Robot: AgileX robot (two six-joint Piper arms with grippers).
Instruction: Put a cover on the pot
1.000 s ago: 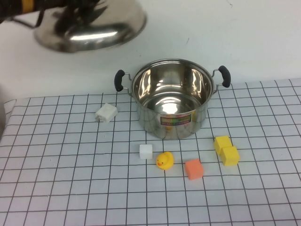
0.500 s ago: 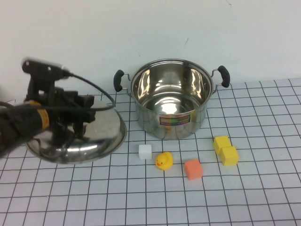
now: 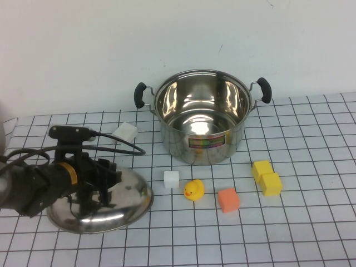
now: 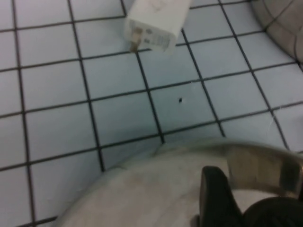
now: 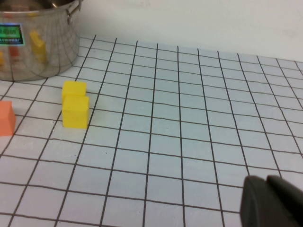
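pot: we see the pot (image 3: pixel 202 115) upright at the back middle of the surface (image 3: pixel 311 233), mouth open, nothing inside, label facing us, black handles out to both sides.
lid: the lid (image 3: pixel 100 201) sits low at the front left, dome up, well apart from the pot; whether it rests on the surface or hangs just above it we cannot tell.
left tool: the left tool (image 3: pixel 95 183) is on top of the lid, over the middle of the dome where the knob would be; the knob itself is hidden under it. We read it as closed on the lid's knob, jaws partly apart around it.
right tool: the right tool (image 5: pixel 273 204) shows only as a dark tip in its own wrist view, off to the right, away from the pot; it is closed.
other stuff: white charger (image 3: pixel 125 132) between lid and pot, white cube (image 3: pixel 172 178), duck (image 3: pixel 194 189), orange cube (image 3: pixel 229 199), two yellow blocks (image 3: pixel 268 177) touching each other, all in front of the pot.
progress: pot not yet covered. Lid looks to be in hand, being set down. Left, in our judgement: lift it, carry it right and back over the rim, centre it, lower, let go.
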